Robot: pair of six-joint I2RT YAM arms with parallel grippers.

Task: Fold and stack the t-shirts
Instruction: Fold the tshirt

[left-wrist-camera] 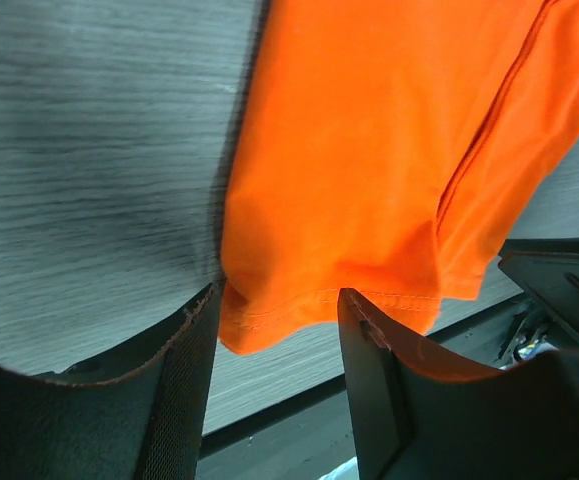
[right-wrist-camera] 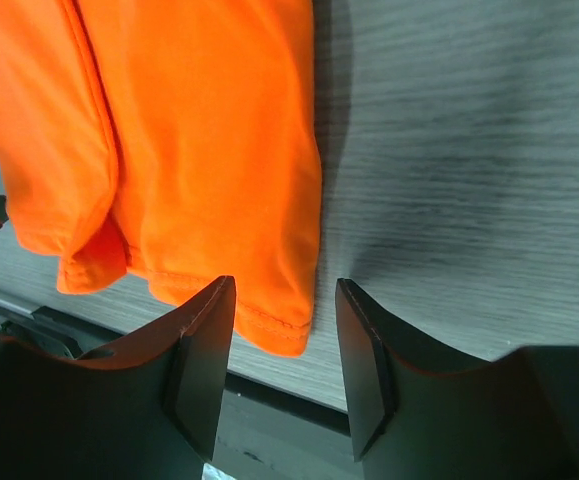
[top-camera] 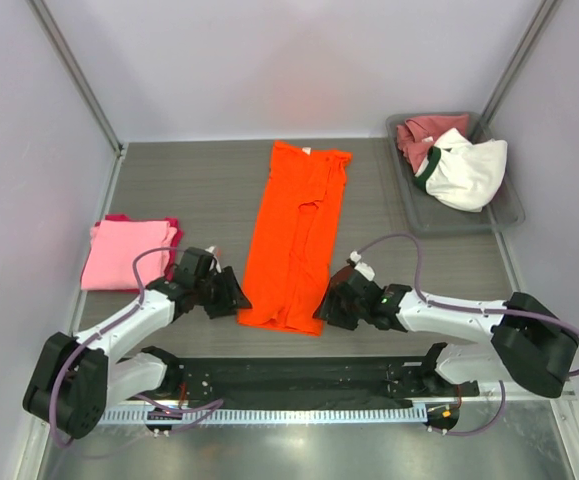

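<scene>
The bright orange t-shirt (top-camera: 295, 236) lies in a long folded strip down the table's middle. My left gripper (top-camera: 233, 297) is open at its near left corner (left-wrist-camera: 269, 320), the hem corner between the fingers. My right gripper (top-camera: 327, 306) is open at the near right corner (right-wrist-camera: 279, 320), the corner between its fingers. A folded light pink t-shirt (top-camera: 127, 252) lies on a magenta one (top-camera: 173, 226) at the left. A dusty rose-red shirt (top-camera: 424, 134) and a white shirt with dark green collar (top-camera: 466, 170) lie in the tray.
A grey tray (top-camera: 509, 212) stands at the back right. White walls with metal posts close the sides and back. A black rail (top-camera: 289, 385) runs along the near table edge between the arm bases.
</scene>
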